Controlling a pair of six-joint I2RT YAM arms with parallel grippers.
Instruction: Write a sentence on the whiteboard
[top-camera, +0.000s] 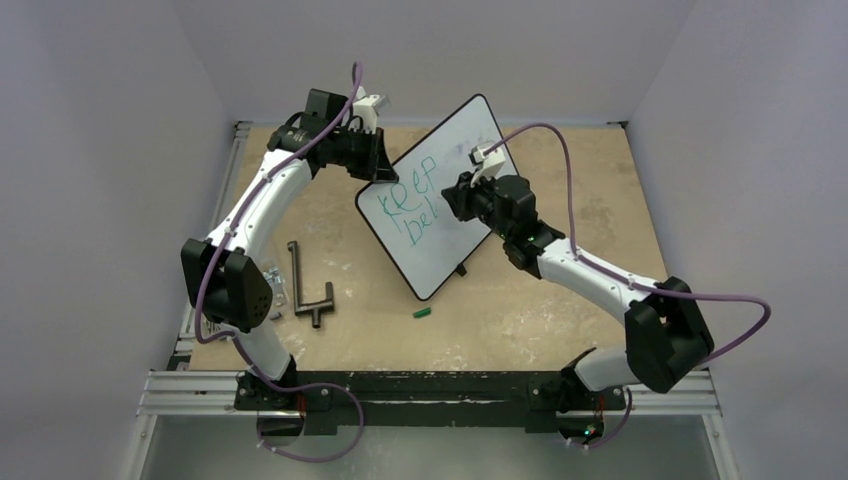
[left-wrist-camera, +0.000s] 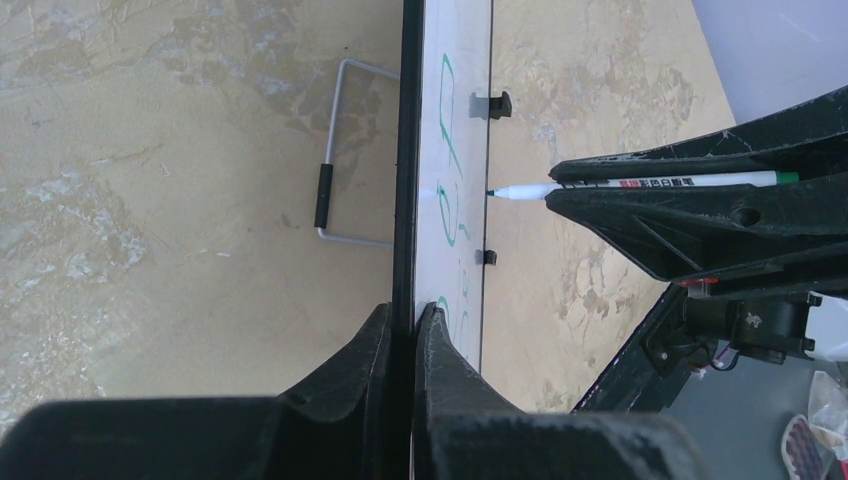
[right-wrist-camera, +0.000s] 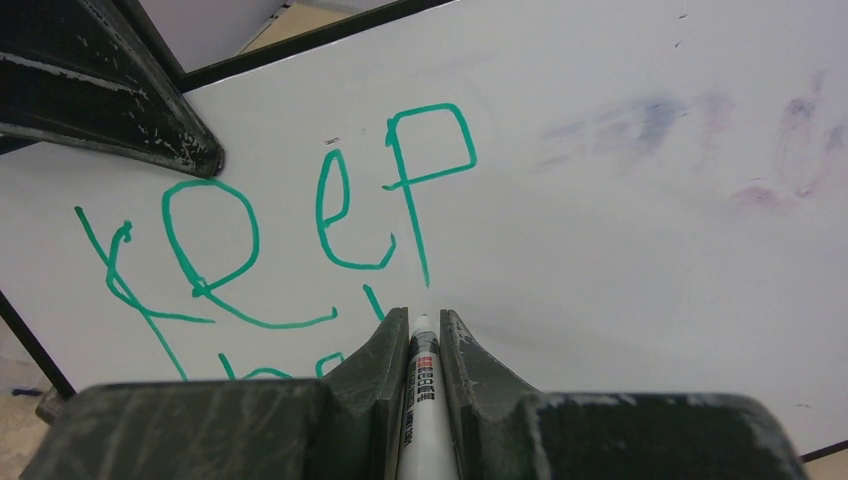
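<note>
Pinching a white marker (right-wrist-camera: 420, 385) between closed jaws, the right gripper (right-wrist-camera: 422, 325) was seen with the pen's tip held just off the whiteboard (right-wrist-camera: 620, 250), just below the "p" of the sentence (right-wrist-camera: 322, 215). There, "Keep" and the start of a second line were written in green. The board's black-framed edge was clamped by the shut left gripper (left-wrist-camera: 403, 315). The board was propped tilted on the tan table (top-camera: 560, 300), with a green cap (top-camera: 422, 313) and a black T-shaped tool (top-camera: 305, 290) lying apart from it.
</note>
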